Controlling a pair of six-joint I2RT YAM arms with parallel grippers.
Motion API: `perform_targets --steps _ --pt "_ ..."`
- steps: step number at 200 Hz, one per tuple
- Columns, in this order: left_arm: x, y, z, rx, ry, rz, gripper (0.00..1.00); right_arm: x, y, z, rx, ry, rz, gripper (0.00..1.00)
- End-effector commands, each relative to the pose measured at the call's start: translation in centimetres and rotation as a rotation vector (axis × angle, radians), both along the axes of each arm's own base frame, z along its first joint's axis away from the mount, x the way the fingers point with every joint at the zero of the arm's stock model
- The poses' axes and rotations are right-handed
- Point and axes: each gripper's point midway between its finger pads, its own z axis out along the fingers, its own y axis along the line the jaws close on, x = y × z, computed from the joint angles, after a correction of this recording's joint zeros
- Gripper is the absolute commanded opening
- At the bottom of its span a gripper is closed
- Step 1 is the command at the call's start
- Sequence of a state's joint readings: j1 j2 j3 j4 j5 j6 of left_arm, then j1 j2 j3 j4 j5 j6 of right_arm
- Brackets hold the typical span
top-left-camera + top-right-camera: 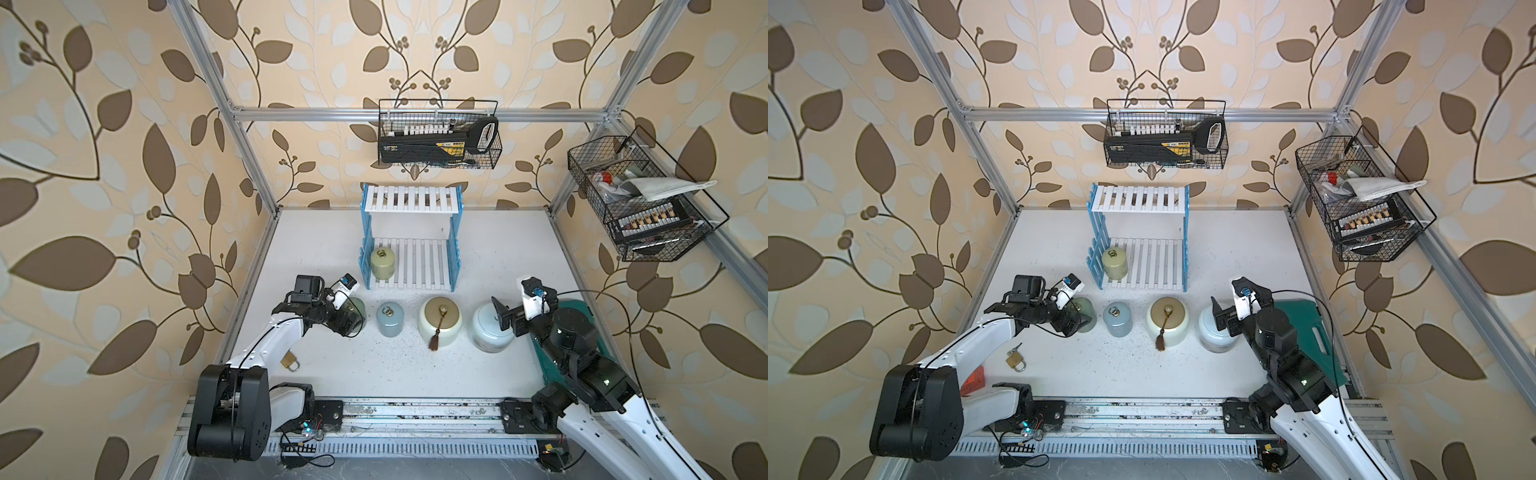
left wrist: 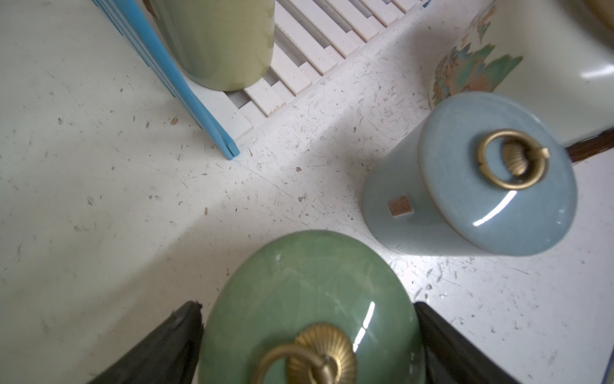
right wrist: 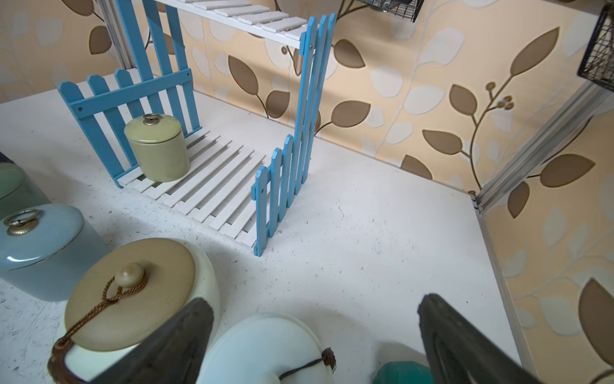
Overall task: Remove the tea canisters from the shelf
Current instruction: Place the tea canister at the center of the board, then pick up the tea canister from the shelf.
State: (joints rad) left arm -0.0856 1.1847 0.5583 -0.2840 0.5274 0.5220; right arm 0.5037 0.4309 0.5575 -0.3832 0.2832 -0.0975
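my left gripper (image 2: 307,304) wide, straddling sage green canister (image 2: 309,266) on table (image 1: 415,365), no squeeze. right gripper (image 3: 314,299) wide, empty, above pale-blue canister (image 3: 265,349). yellow-green canister (image 1: 382,264) alone on shelf (image 1: 419,266), probably next.

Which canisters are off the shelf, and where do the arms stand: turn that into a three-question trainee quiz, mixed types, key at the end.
1. True or false: the top board of the shelf holds a canister.
2. How many canisters stand on the table in front of the shelf?
3. The jaws of the left gripper stand either side of which canister? A) grey-blue B) sage green C) cream

Key: 1 false. 2 four; only the yellow-green canister stands on the shelf, on its lower board. 3 B.
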Motion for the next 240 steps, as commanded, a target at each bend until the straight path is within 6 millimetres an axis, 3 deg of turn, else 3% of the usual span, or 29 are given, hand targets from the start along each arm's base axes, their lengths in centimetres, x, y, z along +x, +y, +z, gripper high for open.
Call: perform_targets --steps 1,69,108,167,240 --pt "0.2 -0.2 2.0 -0.050 -0.053 -0.014 0.98 -0.3 1.2 0.9 0.011 0.016 0.064 0.99" --pt "0.2 1.0 5.4 -0.117 -0.113 0.039 0.98 1.0 6.4 2.4 0.038 0.144 0.252 0.99" --pt "1.2 2.8 7.6 -0.149 -0.136 0.159 0.99 2.1 10.9 4.1 0.050 0.134 0.357 0.99" --pt "3.4 6.1 9.3 -0.125 -0.166 0.394 0.99 3.9 18.5 2.6 -0.036 0.141 0.480 0.99" --pt "4.6 9.1 10.7 -0.077 -0.195 0.575 0.99 8.0 24.6 -0.1 -0.007 0.200 0.519 0.99"
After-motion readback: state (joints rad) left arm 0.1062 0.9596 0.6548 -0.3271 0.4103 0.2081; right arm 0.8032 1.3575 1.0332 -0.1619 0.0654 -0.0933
